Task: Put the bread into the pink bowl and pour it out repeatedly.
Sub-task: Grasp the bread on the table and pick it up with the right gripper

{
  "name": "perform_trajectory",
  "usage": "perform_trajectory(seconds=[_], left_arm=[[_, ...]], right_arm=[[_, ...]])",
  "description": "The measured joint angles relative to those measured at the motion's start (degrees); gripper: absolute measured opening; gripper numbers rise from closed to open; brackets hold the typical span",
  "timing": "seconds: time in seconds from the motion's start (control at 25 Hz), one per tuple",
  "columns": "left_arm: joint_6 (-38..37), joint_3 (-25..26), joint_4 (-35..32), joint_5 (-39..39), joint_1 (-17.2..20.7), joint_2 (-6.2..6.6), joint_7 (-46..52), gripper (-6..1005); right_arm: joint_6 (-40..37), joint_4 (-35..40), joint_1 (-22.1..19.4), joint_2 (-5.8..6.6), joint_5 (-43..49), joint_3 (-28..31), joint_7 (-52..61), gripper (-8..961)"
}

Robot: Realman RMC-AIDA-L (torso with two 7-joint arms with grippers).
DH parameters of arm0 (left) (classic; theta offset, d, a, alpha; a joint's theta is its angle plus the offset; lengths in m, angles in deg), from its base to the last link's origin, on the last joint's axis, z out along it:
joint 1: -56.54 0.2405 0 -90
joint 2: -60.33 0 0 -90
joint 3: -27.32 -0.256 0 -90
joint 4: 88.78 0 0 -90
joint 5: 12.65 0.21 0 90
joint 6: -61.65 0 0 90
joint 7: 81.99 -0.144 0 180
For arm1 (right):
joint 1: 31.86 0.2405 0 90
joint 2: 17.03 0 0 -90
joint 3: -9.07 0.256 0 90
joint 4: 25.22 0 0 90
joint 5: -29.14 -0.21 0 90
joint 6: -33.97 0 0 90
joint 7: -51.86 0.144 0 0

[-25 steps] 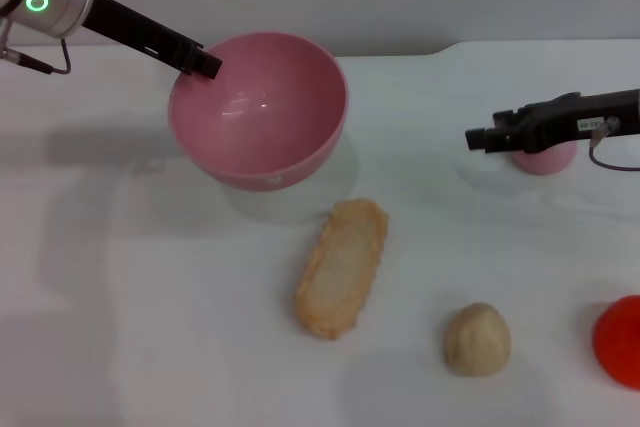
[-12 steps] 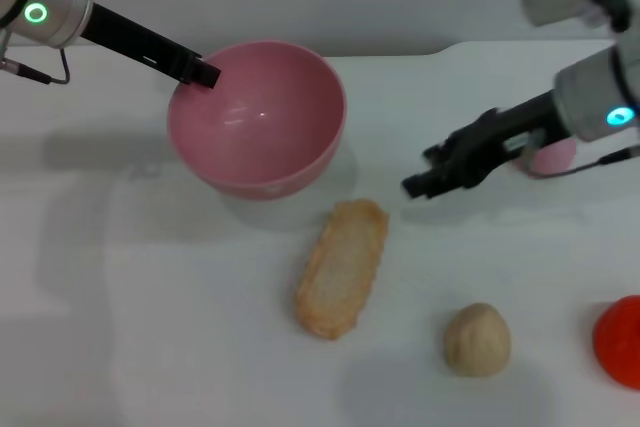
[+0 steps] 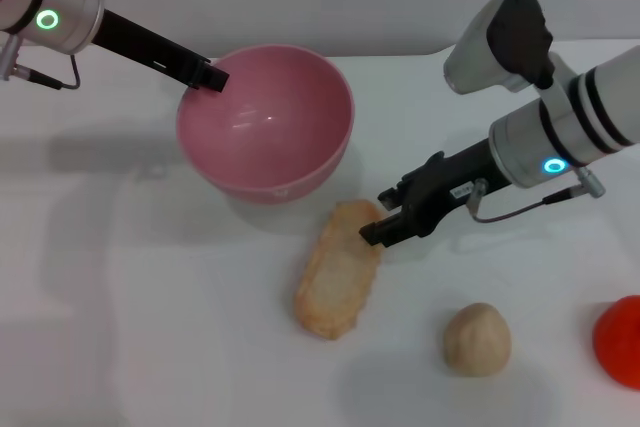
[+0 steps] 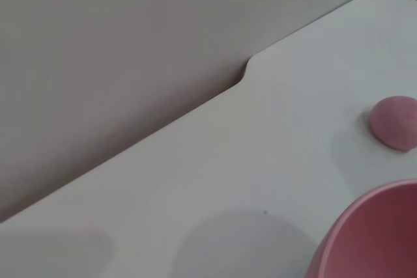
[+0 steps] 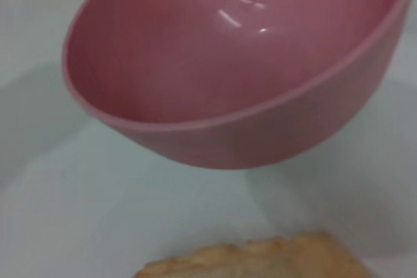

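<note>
We held the bowl (image 3: 265, 122) rim in closed left jaws (image 3: 212, 77), tilted; right jaws (image 3: 374, 231), state unclear, reached for the bread (image 3: 340, 267).

A round, deep, glossy pink plastic bowl (image 3: 266, 123) is hanging tilted toward the near side above the white table (image 3: 150, 327), its far-left rim gripped by the left gripper (image 3: 213, 77), whose dark fingers are clamped on it. Nearer and slightly right, a long pale tan toy bread loaf (image 3: 339, 269) is lying flat. The right gripper (image 3: 372, 231) is reaching in from the right, its tips hovering above the loaf's far end. A small round tan bun (image 3: 477, 339) is resting further right, and a red-orange object (image 3: 621, 341) is showing at the right edge.
</note>
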Motion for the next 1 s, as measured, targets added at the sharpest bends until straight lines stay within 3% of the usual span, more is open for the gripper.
perform_trajectory(seconds=[1.0], left_arm=[[0.9, 0.0, 0.0, 0.0, 1.4, -0.78, -0.7, 47]], right_arm=[[8.2, -1.8, -0.5, -0.21, -2.1, -0.7, -1.9, 608]])
